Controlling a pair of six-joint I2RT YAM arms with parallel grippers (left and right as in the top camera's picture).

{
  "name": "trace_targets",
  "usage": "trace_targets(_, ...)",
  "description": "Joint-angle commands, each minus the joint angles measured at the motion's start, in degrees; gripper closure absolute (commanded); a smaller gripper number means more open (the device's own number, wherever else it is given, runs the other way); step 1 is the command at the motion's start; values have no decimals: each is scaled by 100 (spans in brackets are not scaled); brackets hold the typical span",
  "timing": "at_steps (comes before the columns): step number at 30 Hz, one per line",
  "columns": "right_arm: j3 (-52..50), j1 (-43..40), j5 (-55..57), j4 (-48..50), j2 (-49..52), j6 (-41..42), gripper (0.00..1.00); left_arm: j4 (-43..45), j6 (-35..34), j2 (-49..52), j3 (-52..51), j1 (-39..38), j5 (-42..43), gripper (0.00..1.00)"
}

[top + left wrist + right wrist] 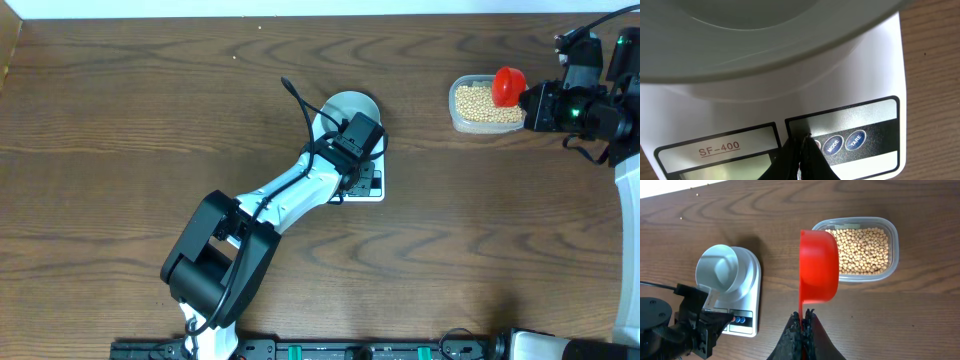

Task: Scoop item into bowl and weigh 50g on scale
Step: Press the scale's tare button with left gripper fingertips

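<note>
The pale bowl (pixel 349 107) stands empty on the white scale (pixel 374 190); it also shows in the right wrist view (pixel 720 269) and fills the top of the left wrist view (pixel 765 35). My left gripper (pixel 802 142) is shut, its tips down on the scale's (pixel 875 75) button panel, beside the MODE and TARE buttons. My right gripper (pixel 803 316) is shut on the handle of a red scoop (pixel 818 265), held above a clear tub of tan beans (pixel 862 250). In the overhead view, the scoop (pixel 508 86) hovers over the beans (pixel 482 103).
The clear tub (pixel 457 122) sits at the far right of the wooden table, well apart from the scale. The left arm (pixel 280 200) stretches diagonally from the front edge to the scale. The right arm (pixel 600 110) reaches in from the right edge.
</note>
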Motion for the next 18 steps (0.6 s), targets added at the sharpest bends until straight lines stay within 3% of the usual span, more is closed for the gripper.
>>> trace_targets(1, -31, -59, -11, -2, 13, -26, 99, -22, 92, 118, -46, -4, 17, 93)
trace_targets(18, -31, -59, -9, 9, 13, -26, 99, -33, 94, 122, -116, -4, 122, 93)
